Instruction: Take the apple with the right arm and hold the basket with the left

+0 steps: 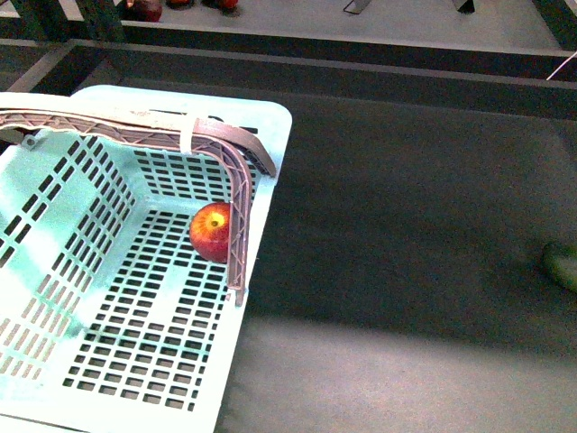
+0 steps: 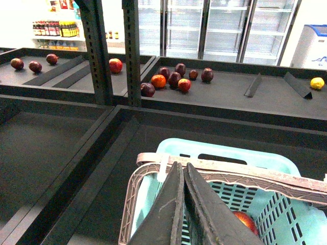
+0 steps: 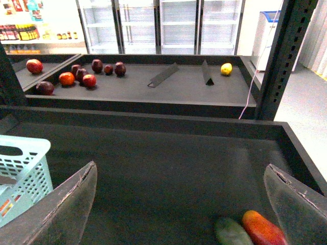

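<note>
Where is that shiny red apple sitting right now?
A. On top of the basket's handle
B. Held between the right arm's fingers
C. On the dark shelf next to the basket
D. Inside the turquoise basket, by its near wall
D: the front view shows the apple resting on the slotted floor inside the basket, partly behind the swing handle.

No readable text anywhere. In the left wrist view, the bottles (image 2: 53,28) on the shelf at upper left carry labels, but they're too small and blurred to read. Same story upper left in the right wrist view. A small sticker on the basket (image 3: 23,168) is unreadable too.
</note>
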